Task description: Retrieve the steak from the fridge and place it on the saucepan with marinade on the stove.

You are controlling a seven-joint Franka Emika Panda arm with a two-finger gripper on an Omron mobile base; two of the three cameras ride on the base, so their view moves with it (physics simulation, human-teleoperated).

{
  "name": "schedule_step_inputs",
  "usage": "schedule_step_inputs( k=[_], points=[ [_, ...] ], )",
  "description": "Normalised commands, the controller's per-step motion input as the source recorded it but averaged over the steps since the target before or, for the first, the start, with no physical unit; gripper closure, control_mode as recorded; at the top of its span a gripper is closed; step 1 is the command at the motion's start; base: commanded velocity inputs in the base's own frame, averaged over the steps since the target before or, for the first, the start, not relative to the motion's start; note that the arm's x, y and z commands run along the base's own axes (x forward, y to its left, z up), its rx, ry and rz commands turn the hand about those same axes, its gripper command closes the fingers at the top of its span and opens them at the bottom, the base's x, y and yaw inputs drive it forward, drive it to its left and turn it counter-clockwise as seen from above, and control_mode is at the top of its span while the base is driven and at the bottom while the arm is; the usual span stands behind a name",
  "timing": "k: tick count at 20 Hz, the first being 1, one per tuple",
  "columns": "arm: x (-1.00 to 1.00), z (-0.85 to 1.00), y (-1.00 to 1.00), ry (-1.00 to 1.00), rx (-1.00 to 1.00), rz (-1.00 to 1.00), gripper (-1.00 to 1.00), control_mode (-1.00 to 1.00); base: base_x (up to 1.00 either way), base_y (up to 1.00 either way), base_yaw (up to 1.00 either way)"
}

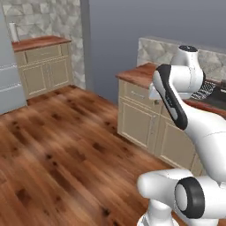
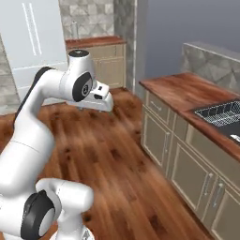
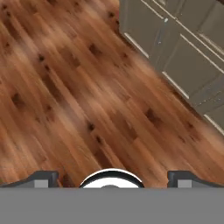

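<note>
Fridge (image 2: 35,40) stands closed at the far end of the room, its two pale doors with thin white handles shut, so the steak is presumably behind them; it cannot be seen from here. The step in hand is the approach: the robot is in the middle of the wooden floor (image 3: 78,96), well apart from the fridge, with cabinets and a sink (image 2: 220,115) on the wooden surface (image 2: 183,91) to its right. The pincer (image 3: 111,175) is released, its two tips spread wide and empty, pointing down at the floor. The hand (image 2: 101,96) is folded near the body. Next, the base should probably drive toward the fridge, and then the pincer must reach one door handle and pull it open before any grasp of the meat is possible.
</note>
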Motion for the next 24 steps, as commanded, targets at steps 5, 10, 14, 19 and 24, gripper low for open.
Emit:
schedule_step_inputs(
  k=[5,10,14,19,24],
  points=[
    [0.00,0.00,0.00,0.00,0.00,0.00,-1.00,1.00,0.49,-0.01,0.83],
    [0.00,0.00,0.00,0.00,0.00,0.00,-1.00,1.00,0.62,-0.28,0.59],
    [0.00,0.00,0.00,0.00,0.00,0.00,-1.00,1.00,0.67,-0.17,0.34],
    [0.00,0.00,0.00,0.00,0.00,0.00,-1.00,1.00,0.97,-0.35,0.33],
    [0.00,0.00,0.00,0.00,0.00,0.00,-1.00,1.00,0.96,-0.27,0.24]
  ],
)
